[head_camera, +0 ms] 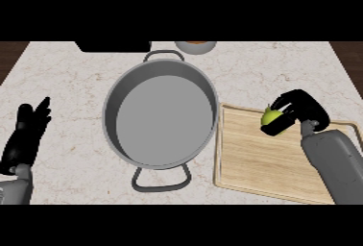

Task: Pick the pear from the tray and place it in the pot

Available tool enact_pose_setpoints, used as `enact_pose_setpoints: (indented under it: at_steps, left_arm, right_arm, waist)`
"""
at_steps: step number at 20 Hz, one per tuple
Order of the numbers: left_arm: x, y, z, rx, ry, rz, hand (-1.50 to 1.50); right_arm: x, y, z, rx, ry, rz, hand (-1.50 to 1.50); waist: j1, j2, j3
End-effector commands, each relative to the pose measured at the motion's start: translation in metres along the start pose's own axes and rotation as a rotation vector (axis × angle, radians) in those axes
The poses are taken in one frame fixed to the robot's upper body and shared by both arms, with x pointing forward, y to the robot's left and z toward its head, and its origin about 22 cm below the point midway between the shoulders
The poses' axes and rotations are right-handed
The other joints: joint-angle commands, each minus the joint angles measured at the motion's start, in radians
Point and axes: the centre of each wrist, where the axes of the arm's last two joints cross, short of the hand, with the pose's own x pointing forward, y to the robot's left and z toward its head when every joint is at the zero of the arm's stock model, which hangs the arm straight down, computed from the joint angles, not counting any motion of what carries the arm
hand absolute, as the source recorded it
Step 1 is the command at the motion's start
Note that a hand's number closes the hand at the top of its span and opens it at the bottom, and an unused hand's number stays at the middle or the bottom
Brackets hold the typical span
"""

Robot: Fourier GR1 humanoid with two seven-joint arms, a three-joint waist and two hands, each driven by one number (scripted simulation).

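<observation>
The pear (pixel 270 116), yellow-green, shows at the right of the frame, held in the right hand (pixel 297 113), whose black fingers curl round it so that only part of the fruit can be seen. Hand and pear lie over the upper middle part of the tray (pixel 262 163), a pale wooden board with a raised rim that fills the lower right of the frame. Whether the pear touches the wood cannot be told. The grey right forearm runs from the hand down to the lower right edge, crossing the tray's right side.

Just left of the tray, at the middle of the frame, stands the pot (pixel 160 120), grey, with a handle at its top and another at its bottom; its right wall comes close to the tray's left rim.

At the far left the left hand (pixel 27 134) rests open, fingers straight and pointing up, well apart from the pot.

All stand on a pale marble counter (pixel 71 72). At the upper edge, above the pot, are a bowl (pixel 196 46) and, to its left, a dark object (pixel 113 46), both cut off by the frame.
</observation>
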Motion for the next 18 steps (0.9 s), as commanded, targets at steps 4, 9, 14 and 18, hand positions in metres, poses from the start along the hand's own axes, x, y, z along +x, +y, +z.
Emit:
enact_pose_setpoints:
  at_steps: [4,9,14,18]
  left_arm:
    - [0.004,0.002,-0.005,0.023,-0.014,-0.017,0.00]
    - [-0.006,0.004,0.004,-0.001,-0.009,0.006,0.00]
    - [-0.017,-0.001,0.009,0.012,0.007,-0.002,0.00]
    - [-0.010,0.001,0.005,0.018,-0.002,0.001,0.00]
  right_arm:
    - [0.017,-0.002,0.016,-0.119,-0.031,0.020,1.50]
    - [-0.015,-0.017,0.017,-0.093,-0.378,0.329,1.50]
    - [-0.042,-0.049,0.028,-0.212,-0.638,0.524,1.50]
    - [-0.029,-0.072,0.046,-0.348,-0.755,0.367,1.50]
  waist:
    - [-0.005,0.000,0.000]
    - [0.003,0.002,0.001]
    - [-0.012,-0.002,0.001]
    - [-0.015,-0.004,0.000]
